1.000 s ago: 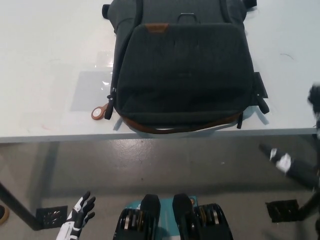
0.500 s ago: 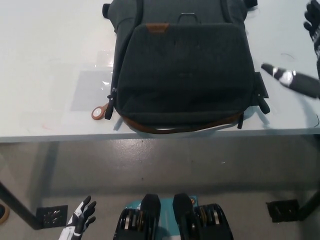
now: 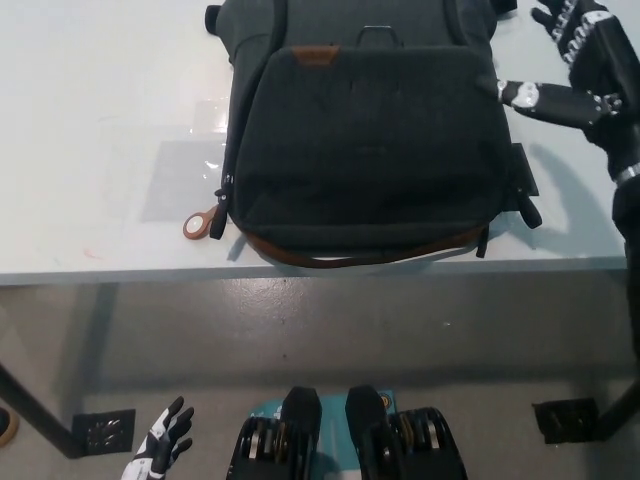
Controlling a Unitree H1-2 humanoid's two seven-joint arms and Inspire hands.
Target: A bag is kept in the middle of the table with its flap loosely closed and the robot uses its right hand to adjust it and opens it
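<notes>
A dark grey backpack (image 3: pixel 365 140) lies flat in the middle of the pale table (image 3: pixel 90 130). Its flap with a small brown leather tag (image 3: pixel 314 56) is down, and a brown trim runs along its near edge. A round brown zipper pull (image 3: pixel 203 224) rests on the table at the bag's lower left. My black right hand (image 3: pixel 578 60) hovers over the table at the bag's upper right, open, fingers spread, one fingertip close to the bag's right edge. My white left hand (image 3: pixel 160 447) hangs low below the table at the bottom left, open.
The table's front edge (image 3: pixel 120 272) runs across the middle of the picture, with grey floor below it. A black table leg (image 3: pixel 35 412) and a floor plate (image 3: pixel 102 432) stand at the lower left. Another floor plate (image 3: pixel 567 420) sits at the lower right.
My right hand has risen from below the table edge at the right and moved up and leftward to the bag's upper right corner. The bag has not moved.
</notes>
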